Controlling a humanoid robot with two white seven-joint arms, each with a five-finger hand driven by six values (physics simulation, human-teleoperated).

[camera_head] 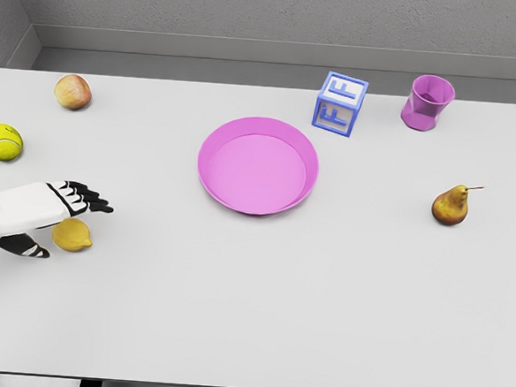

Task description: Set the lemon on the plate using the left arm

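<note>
The left hand [48,219] brackets the lemon [72,234] with fingers spread, not yet closed (thumb below); it should close evenly before lifting toward the plate [210,150]

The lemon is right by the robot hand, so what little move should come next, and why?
Probably close the fingers around the lemon. The left robot hand sits over it with fingers above and thumb below, seemingly not yet gripping, and the lemon rests on the table, well left of the pink plate.

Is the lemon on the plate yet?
No. The lemon lies on the table, far left of the empty pink plate, with the left hand around it.
</note>
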